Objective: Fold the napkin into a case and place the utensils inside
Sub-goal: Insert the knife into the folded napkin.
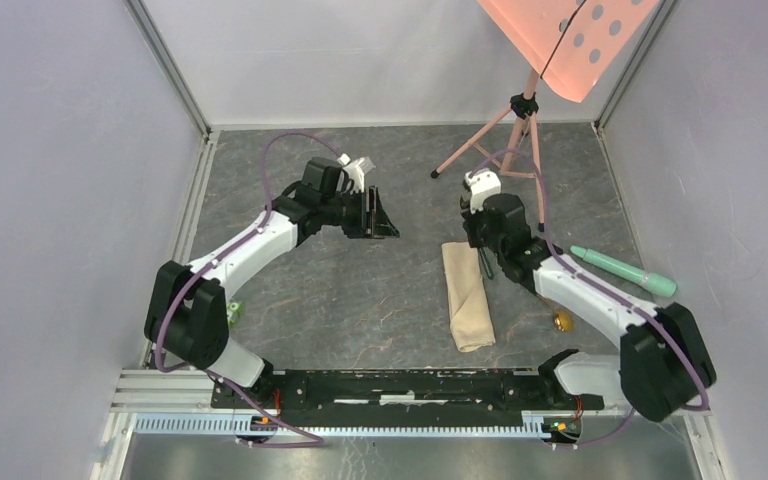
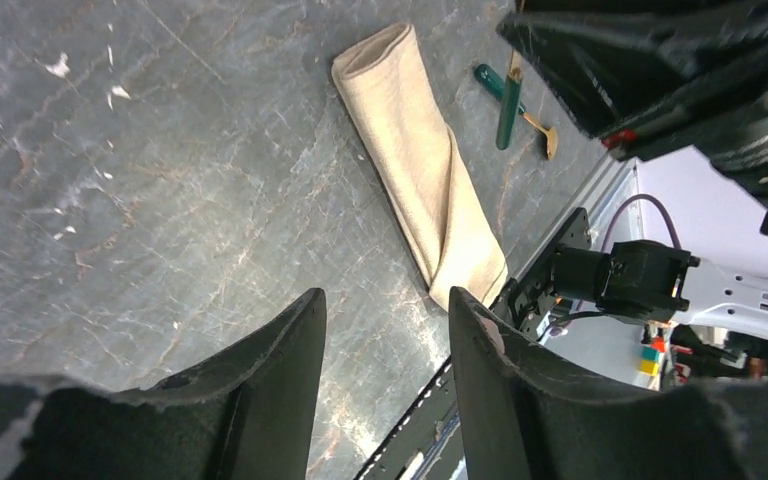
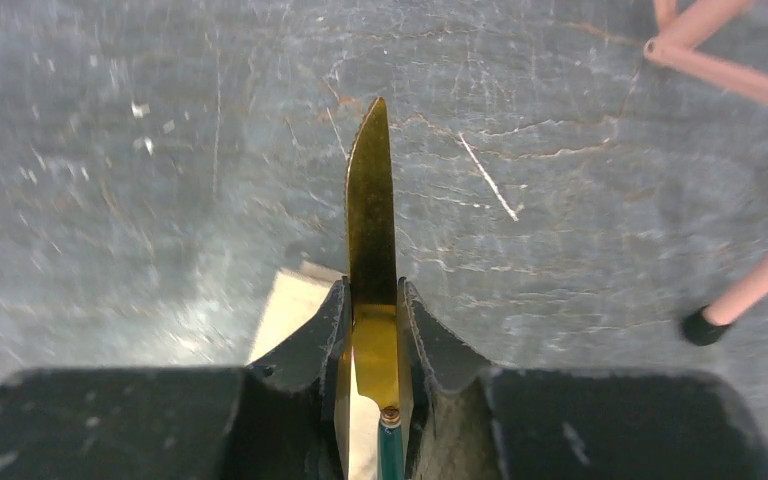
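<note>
One knife (image 3: 371,220) in right gripper (image 3: 372,296), aloft

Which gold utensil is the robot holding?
The knife with the gold blade, pinched between the right fingers. The other gold utensil just lies on the table.

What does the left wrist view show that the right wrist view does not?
Only the left wrist: the whole folded napkin and the open left gripper. Only the right wrist: pink stand legs. Both: the dark table, a gold knife clamped in the right gripper, and the napkin, though the right wrist catches only a corner.
</note>
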